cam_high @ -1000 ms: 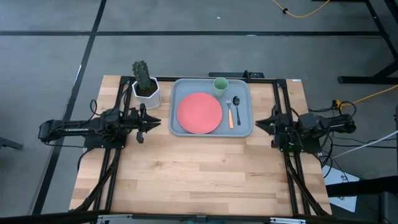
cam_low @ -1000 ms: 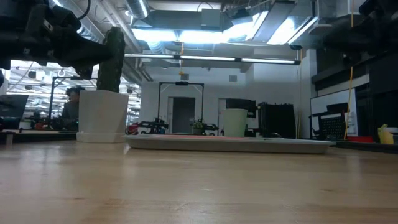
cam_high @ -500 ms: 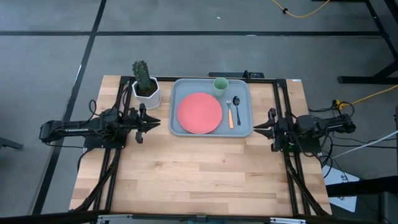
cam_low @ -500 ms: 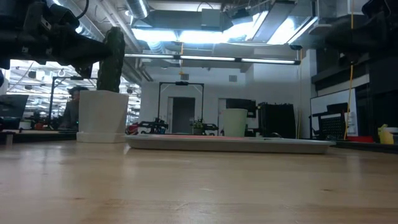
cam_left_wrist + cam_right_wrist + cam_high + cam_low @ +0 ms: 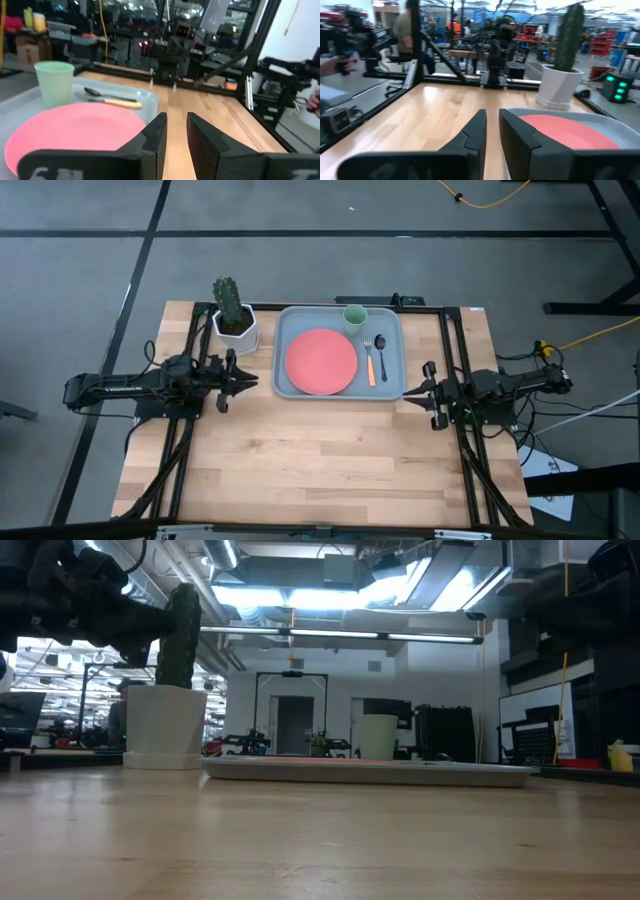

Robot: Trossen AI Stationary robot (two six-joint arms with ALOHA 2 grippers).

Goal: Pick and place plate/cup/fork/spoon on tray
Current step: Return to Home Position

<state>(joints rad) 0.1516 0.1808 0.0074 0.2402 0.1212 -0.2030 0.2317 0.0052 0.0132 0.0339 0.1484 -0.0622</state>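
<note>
The pale grey-blue tray (image 5: pixel 290 385) lies at the table's far middle. On it lie the coral-red plate (image 5: pixel 321 361), the light-green cup (image 5: pixel 355 315) upright at its far edge, the orange-handled fork (image 5: pixel 370 365) and the dark spoon (image 5: pixel 381 346) side by side at its right. My left gripper (image 5: pixel 252 378) is slightly open and empty just left of the tray, pointing at it; its wrist view shows the plate (image 5: pixel 70 135) and cup (image 5: pixel 55 82). My right gripper (image 5: pixel 405 393) is slightly open and empty at the tray's near right corner.
A white hexagonal pot with a green cactus (image 5: pixel 235 320) stands left of the tray's far corner, beside my left arm. Bare wooden table (image 5: pixel 320 460) spans the near half. People show in the room beyond the table's left side (image 5: pixel 412 30).
My right gripper has gone a little toward the table's near edge and toward the tray's near right corner. The things on the tray have stayed where they were.
</note>
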